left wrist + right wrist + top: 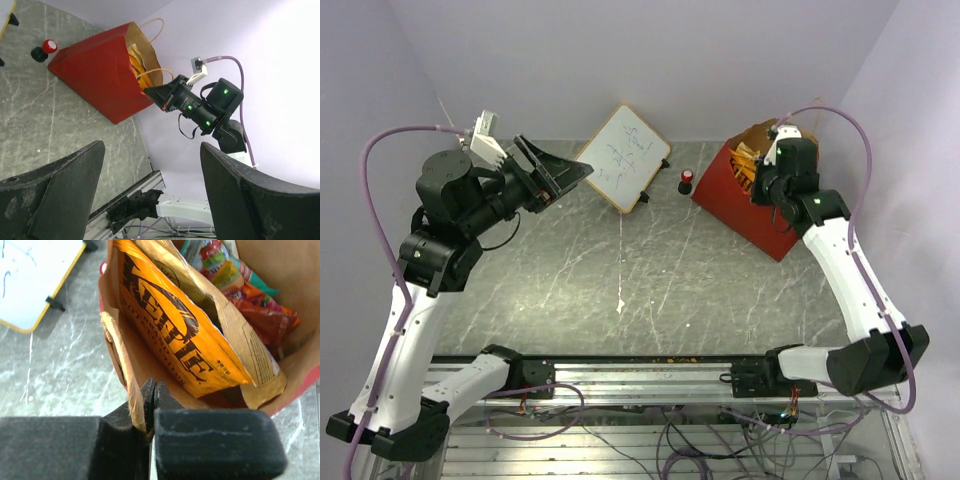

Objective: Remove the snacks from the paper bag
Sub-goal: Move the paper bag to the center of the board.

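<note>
Snacks (748,158) sit inside the paper bag (745,210), which lies at two o'clock in the overhead view with the right gripper (760,188) at its mouth. In the left wrist view, the left gripper (152,150) hangs released and empty, likely waiting to reach in. In the right wrist view, the jaws are clenched on the bag's rim, apparently to hold the mouth open.

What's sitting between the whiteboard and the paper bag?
A small red-capped object stands between the whiteboard and the paper bag. The top view shows it most clearly.
</note>
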Robot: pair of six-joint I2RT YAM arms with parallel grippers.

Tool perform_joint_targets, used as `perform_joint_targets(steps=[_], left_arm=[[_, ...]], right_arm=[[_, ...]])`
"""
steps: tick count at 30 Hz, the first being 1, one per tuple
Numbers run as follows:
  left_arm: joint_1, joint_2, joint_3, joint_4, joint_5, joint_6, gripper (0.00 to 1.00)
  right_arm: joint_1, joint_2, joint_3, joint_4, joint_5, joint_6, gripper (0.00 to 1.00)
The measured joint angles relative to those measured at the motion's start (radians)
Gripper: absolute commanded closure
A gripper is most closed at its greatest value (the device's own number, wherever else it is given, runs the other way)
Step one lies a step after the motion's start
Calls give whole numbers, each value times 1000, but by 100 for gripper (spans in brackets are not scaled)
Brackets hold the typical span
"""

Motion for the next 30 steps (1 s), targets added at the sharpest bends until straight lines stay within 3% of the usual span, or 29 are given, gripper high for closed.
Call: perform_joint_targets(steps=[8, 16, 23, 25, 30], left_arm=[[0, -66, -55, 0, 27, -39, 11], [0, -119, -116, -8, 56, -67, 10], [0, -167, -159, -56, 68, -89, 11], [0, -182, -179, -61, 73, -97, 10], [0, -187, -197, -76, 81, -114, 8]], right_arm=[[42, -129, -97, -89, -109, 50, 100], [322, -175, -148, -92, -71, 195, 100], [525, -62, -115, -6, -49, 338, 96], [555, 7, -72, 19, -60, 365, 90], [576, 91, 32, 35, -133, 394, 47]])
